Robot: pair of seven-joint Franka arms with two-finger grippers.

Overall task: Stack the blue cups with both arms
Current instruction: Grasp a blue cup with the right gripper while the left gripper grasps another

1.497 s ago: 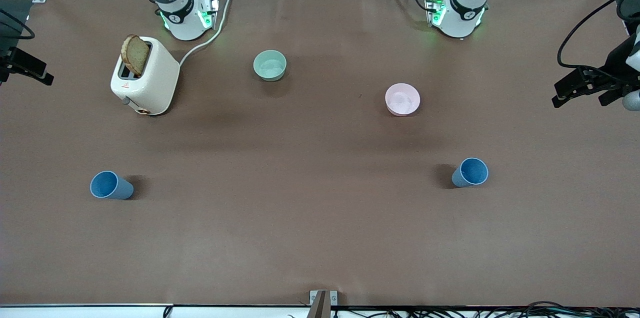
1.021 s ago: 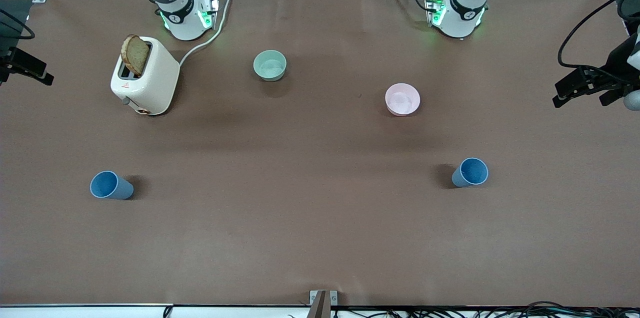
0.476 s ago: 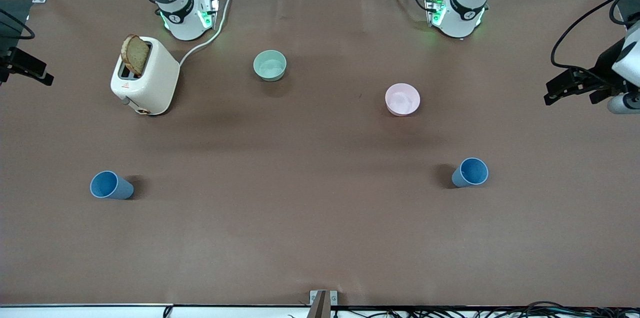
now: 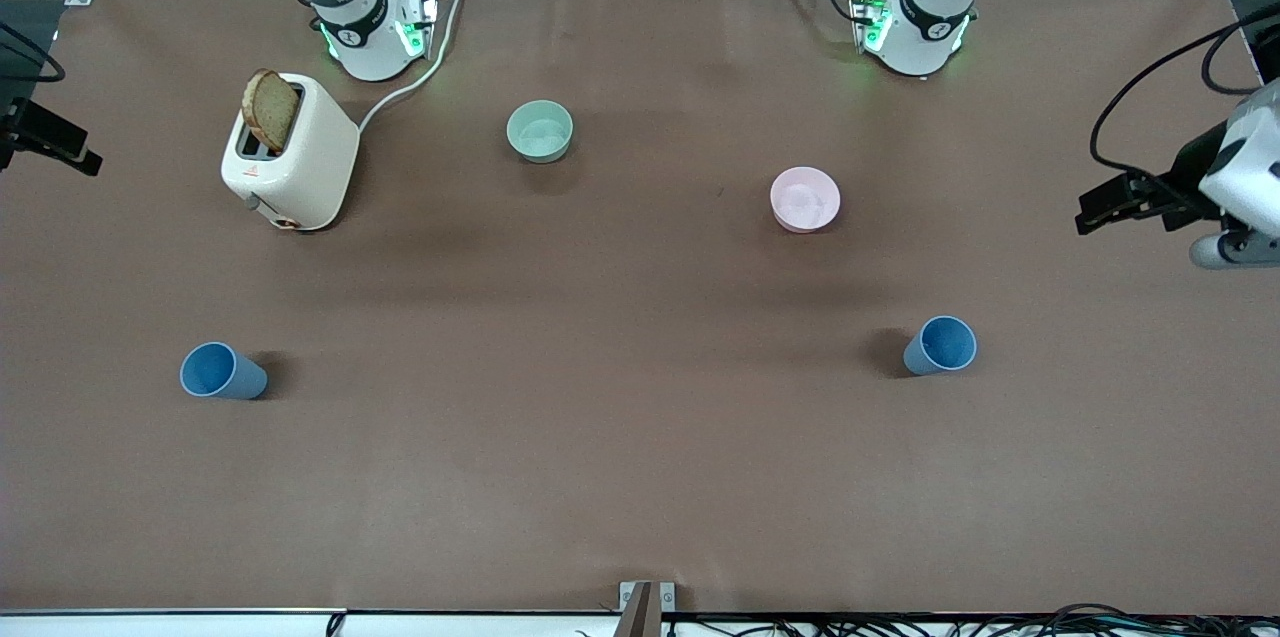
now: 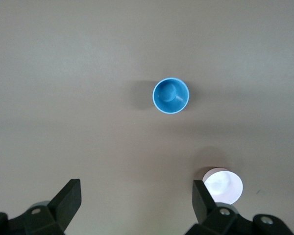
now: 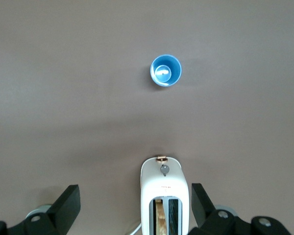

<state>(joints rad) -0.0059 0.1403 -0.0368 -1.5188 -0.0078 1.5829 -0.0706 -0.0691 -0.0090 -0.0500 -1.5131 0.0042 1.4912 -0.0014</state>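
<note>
Two blue cups stand upright and apart on the brown table. One cup is toward the right arm's end and also shows in the right wrist view. The other cup is toward the left arm's end and also shows in the left wrist view. My left gripper is open and empty, high over the table's edge at its own end. My right gripper is open and empty, high up at the table's edge at its own end, with the toaster below it in its wrist view.
A white toaster with a slice of bread in it stands near the right arm's base. A mint-green bowl and a pink bowl sit farther from the front camera than the cups.
My left gripper has moved inward over the table's end and lower in the front view. The right gripper has barely moved. The cups have not moved.
</note>
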